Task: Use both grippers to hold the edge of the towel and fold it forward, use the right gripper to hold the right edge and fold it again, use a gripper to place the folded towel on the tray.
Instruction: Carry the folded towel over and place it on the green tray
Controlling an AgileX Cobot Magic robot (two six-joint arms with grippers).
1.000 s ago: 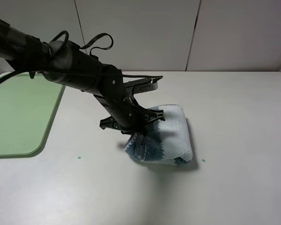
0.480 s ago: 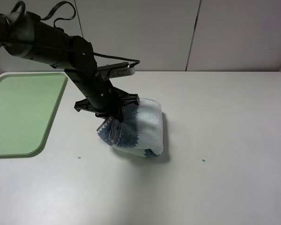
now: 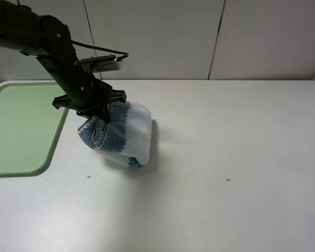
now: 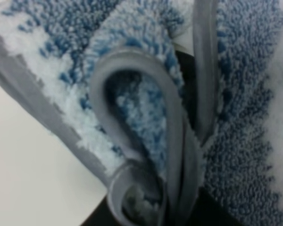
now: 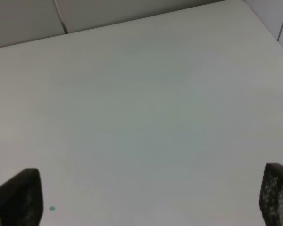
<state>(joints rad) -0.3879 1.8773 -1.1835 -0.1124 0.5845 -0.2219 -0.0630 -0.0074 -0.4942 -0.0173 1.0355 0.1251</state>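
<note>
Left black pointed-finger gripper (image 3: pixel 101 116), clamped on the folded blue-and-white waffle towel (image 3: pixel 127 137), has carried it left to just beside the flat light green plastic tray (image 3: pixel 22 126); only placement remains

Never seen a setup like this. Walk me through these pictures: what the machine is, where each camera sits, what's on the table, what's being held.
This is a two-armed robot at a white table. One picture looks down from a camera mounted high; the other two come from cameras on the wrists. The black left gripper is shut on a folded blue and white towel, carrying it beside the green tray. The left wrist view shows the towel's grey hem close up. The right gripper is open over bare table, holding nothing.
</note>
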